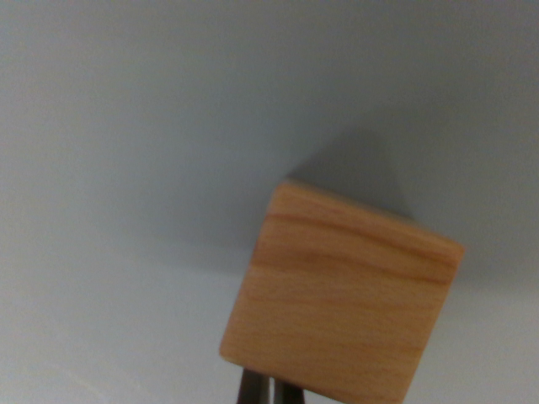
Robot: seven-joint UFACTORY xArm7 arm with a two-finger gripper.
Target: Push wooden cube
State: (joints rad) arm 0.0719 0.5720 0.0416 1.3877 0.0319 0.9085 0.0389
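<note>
A light wooden cube [341, 295] with reddish grain fills the lower middle of the wrist view, turned slightly so one corner points away. It rests on a pale grey surface [126, 168] and casts a shadow behind it. My gripper [271, 390] shows only as two dark fingers [253, 389] at the bottom edge, side by side with a thin slit between them, shut with nothing held. The fingers stand right at the cube's near lower-left edge, and their tips are hidden behind that edge.
Plain grey surface lies all around the cube, on the wrist view's left, right and beyond it. No other object or edge is in view.
</note>
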